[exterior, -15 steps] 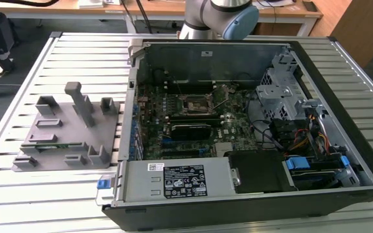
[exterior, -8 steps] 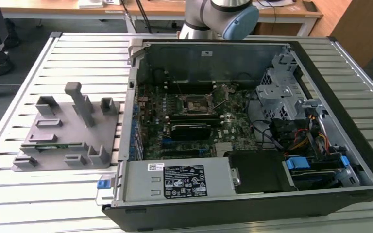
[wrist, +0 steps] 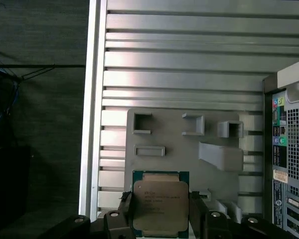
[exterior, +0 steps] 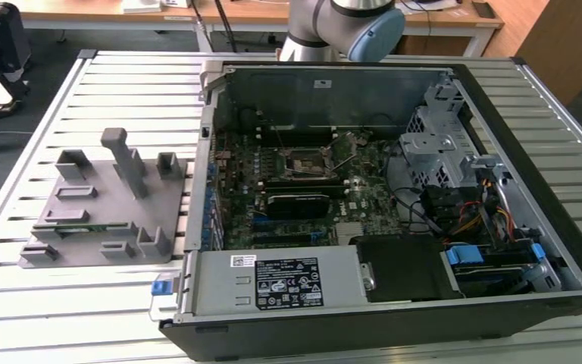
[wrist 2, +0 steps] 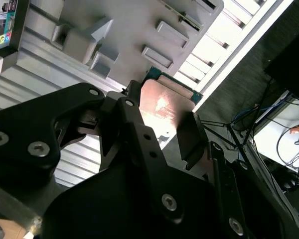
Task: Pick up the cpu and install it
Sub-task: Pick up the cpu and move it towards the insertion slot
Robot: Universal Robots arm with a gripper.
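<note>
The gripper (wrist: pixel 161 219) had its fingers (wrist: pixel 126 208) closed on the cpu (wrist: pixel 160 201) — one pad against each of two opposite green edges, with the silver lid facing the camera in the first wrist view. The chip hung over the grey fixture (wrist: pixel 179 149) and, by my judgement, was raised off it rather than seated in a pocket. The slatted worktop (wrist: pixel 189 59) lay beyond.

In the exterior view the fixture lay at nine o'clock from the open computer case (exterior: pixel 493 114), whose socket (exterior: pixel 305 161) sat near the middle of the motherboard (exterior: pixel 270 152).

The step in hand read as lifting the chip clear of the fixture. Doing it well called for a level chip and a grip on the edges alone, no harder than needed — the underside should touch nothing. It also called for a straight rise past the upright posts (exterior: pixel 119 152) before any sideways travel.
</note>
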